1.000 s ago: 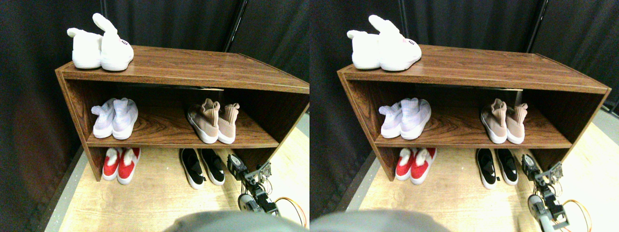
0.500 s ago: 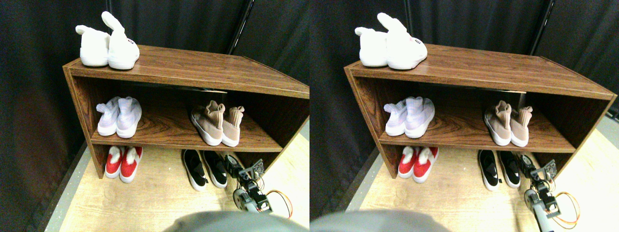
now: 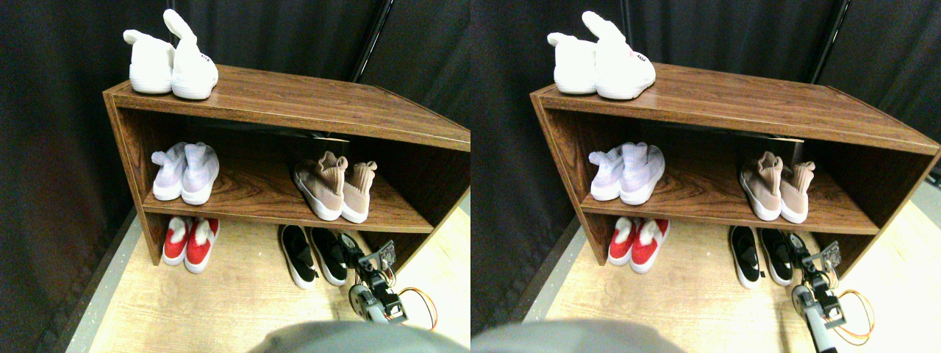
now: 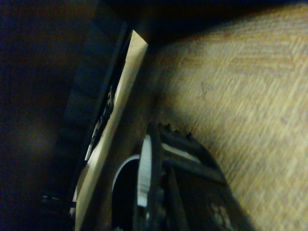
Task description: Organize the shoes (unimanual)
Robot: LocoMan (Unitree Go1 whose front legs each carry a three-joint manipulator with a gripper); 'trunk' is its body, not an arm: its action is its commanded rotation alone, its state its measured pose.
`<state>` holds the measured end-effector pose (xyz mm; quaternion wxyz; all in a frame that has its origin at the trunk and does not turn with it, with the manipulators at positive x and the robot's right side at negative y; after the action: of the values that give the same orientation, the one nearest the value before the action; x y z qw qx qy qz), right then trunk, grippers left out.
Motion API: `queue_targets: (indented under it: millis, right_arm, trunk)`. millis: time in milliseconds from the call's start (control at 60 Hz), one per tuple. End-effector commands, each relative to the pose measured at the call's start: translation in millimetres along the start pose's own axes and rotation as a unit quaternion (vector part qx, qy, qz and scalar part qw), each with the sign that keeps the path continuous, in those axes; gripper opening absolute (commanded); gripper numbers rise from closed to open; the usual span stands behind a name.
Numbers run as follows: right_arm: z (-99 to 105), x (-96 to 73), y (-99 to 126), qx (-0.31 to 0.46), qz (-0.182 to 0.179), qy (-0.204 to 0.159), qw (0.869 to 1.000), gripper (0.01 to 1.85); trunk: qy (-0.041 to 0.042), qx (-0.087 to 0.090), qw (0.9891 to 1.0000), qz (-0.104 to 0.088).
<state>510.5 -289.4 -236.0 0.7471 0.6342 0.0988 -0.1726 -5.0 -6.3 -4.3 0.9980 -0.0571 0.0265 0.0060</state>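
While the black slip-ons [image 3: 312,254] lie side by side on the floor [image 3: 242,294] under the shelf [image 3: 294,213], long axes running front to back, the right gripper [image 3: 365,259] sits just beside the right-hand shoe. Jaw state cannot be told. Tan sneakers [image 3: 337,187] rest on the shelf above.

- The stereo pair view is evenly lit from above; the shelf top [image 3: 294,99] shows a soft sheen.
- Deep shadow fills the shelf's upper recess; the backdrop at 12 o'clock is black.
- Straight edges bow toward the frame edges.
- The wrist view is dim, grainy and soft; only the floor [image 4: 250,86] at 2 o'clock catches light.
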Motion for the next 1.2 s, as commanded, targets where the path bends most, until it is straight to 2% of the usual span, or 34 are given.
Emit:
queue_targets:
  millis: [17,150,400,733,783,933,1200]
  right_arm:
    - [-9.0,-2.0,4.6,-0.007,0.007,0.012,1.0,0.06]
    - [-14.7,-6.4,9.1,0.0,0.017,0.026,1.0,0.06]
    - [-20.2,-14.0,12.1,0.0,0.017,0.019,1.0,0.06]
    - [-6.8,-25.2,6.5,-0.005,0.027,-0.008,1.0,0.06]
    - [-5.7,-28.6,6.7,-0.006,0.034,0.003,0.999,0.06]
    - [-7.5,-40.6,9.8,-0.016,0.047,0.004,0.999,0.06]
    - [-15.8,-50.6,14.6,-0.013,0.064,0.03,0.997,0.06]
  trunk:
    - [0.0147,-0.015,0.9997,0.01]
    - [0.0152,-0.016,0.9997,0.01]
    - [0.0157,-0.017,0.9997,0.011]
    - [0.0166,-0.013,0.9998,0.007]
    - [0.0163,-0.013,0.9998,0.006]
    - [0.0154,-0.012,0.9998,0.005]
    - [0.0129,-0.012,0.9998,0.001]
